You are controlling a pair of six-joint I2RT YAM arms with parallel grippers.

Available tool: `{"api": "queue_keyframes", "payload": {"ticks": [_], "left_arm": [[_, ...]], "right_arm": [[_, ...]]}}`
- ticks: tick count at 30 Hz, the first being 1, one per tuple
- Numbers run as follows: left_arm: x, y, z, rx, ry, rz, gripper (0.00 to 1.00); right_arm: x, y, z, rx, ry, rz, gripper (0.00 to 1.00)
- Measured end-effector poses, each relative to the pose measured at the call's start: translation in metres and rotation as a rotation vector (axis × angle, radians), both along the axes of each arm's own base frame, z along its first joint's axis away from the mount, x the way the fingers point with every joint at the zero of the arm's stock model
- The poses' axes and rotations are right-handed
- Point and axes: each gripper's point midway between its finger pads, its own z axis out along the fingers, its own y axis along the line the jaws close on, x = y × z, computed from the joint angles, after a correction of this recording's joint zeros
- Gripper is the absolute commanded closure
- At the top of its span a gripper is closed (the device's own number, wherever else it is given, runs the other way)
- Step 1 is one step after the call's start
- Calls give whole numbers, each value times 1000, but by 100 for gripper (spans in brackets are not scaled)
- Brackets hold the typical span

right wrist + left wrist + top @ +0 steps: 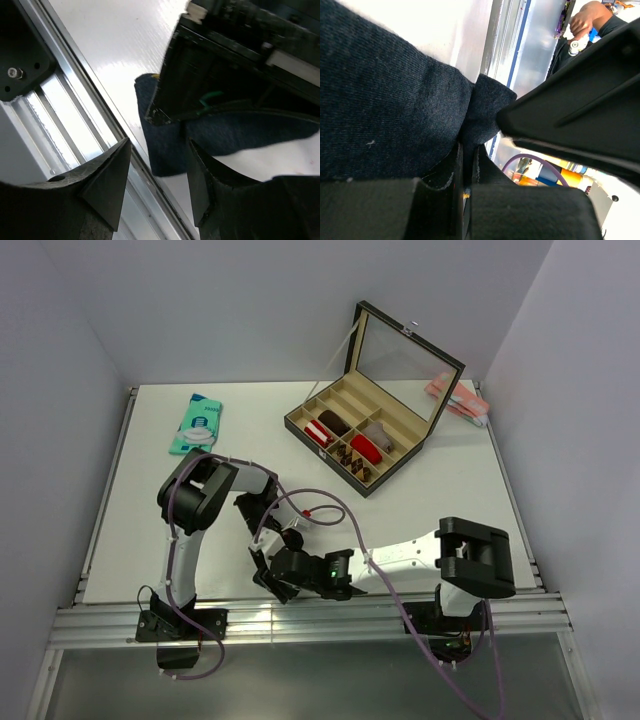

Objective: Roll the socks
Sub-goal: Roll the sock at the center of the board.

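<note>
Pinching a fold of the navy sock [385, 115], the left tool [467, 155] is clenched; the right tool [157, 160] stands released and empty close beside it. Beneath both tools the sock reaches the tabletop [125, 45] edge, so a tug may drag it off

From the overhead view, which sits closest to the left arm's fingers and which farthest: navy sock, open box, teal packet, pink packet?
1. the navy sock, pinched in the left fingers at the near edge.
2. the open box, behind, to the right.
3. the teal packet, back left.
4. the pink packet, back right corner.
</note>
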Motion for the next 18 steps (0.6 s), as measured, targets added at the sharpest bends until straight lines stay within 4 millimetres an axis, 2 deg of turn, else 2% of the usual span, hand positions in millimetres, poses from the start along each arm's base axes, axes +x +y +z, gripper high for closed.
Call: {"api": "queue_keyframes", "payload": {"ticks": [8,11,14,15,18], "left_arm": [[0,0,0,1,0,0,91],[1,0,0,1,-1,1,86],[2,1,0,1,1,2,80],[2,1,0,2,4,3,80],[3,1,0,5,8,7,77]], "right_arm": [[-3,3,-21,-53,2,7,49],[-1,2,-24,-63,-7,-5,58],[1,2,-25,-63,-10,-13,77],[1,3,-24,-61,-10,-14,87],[1,3,-24,-54,-9,-23,98]]}}
